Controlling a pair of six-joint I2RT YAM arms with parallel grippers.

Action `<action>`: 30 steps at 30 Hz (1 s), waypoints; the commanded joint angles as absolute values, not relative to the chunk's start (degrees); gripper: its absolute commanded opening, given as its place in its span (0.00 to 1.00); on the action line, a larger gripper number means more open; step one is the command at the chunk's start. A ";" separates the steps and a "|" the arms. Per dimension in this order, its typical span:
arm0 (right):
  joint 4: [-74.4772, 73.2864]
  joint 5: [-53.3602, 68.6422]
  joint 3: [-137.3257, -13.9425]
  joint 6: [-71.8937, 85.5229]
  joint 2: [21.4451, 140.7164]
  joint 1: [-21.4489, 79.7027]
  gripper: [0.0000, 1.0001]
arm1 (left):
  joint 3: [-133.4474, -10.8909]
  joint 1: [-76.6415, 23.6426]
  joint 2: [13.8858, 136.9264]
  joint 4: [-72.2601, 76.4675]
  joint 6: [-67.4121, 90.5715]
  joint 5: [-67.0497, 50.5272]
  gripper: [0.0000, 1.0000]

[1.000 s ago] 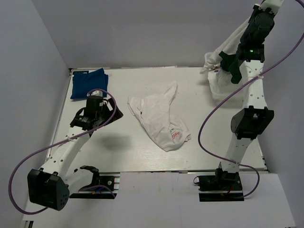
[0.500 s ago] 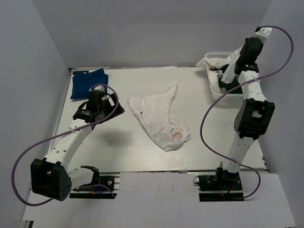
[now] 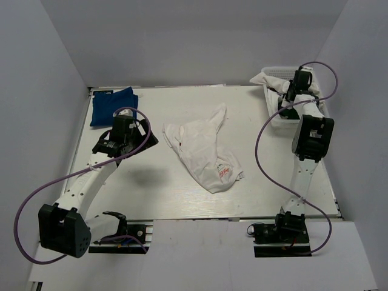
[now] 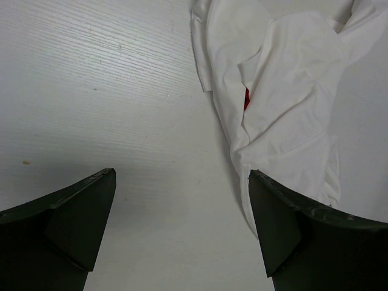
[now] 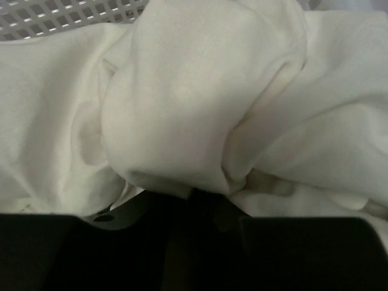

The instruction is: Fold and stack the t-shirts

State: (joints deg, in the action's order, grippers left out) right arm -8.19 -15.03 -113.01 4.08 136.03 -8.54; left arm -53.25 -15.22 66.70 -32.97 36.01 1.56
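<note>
Your left gripper (image 4: 182, 182) stands wide, the loose shirt (image 3: 203, 151) just to its right, well left of the basket (image 3: 274, 116), long axis running far to near. Right gripper (image 5: 194, 203) sits in the basket on white cloth (image 5: 200, 109) (jaws: cannot tell), so left is nearer

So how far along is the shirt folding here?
Done: the blue t-shirt looks folded at the far left corner. In hand: the right gripper is down at white cloth in the basket, grip unclear; the open left gripper hangs beside the rumpled white t-shirt mid-table. Left: folding that one and the basket's, then stacking.
</note>
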 commanded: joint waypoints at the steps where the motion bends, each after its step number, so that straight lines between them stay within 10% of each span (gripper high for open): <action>1: -19.16 -10.90 -116.20 4.22 133.27 -8.26 0.30 | -55.11 -15.47 65.04 -32.96 35.95 2.37 1.00; 5: -15.65 -9.94 -112.68 4.48 123.86 -7.65 0.74 | -55.11 -15.47 66.18 -32.43 35.95 1.76 1.00; 15: -16.25 1.72 -123.81 -4.47 128.21 -4.22 0.88 | -55.81 -15.47 68.12 -31.38 35.42 0.09 1.00; 22: -10.82 4.75 -128.23 -5.19 135.61 -3.34 0.90 | -56.34 -15.47 68.12 -31.38 35.42 0.09 1.00; 30: 2.97 0.26 -128.15 4.30 138.60 -3.69 0.56 | -55.82 -15.47 68.64 -30.24 35.42 0.09 1.00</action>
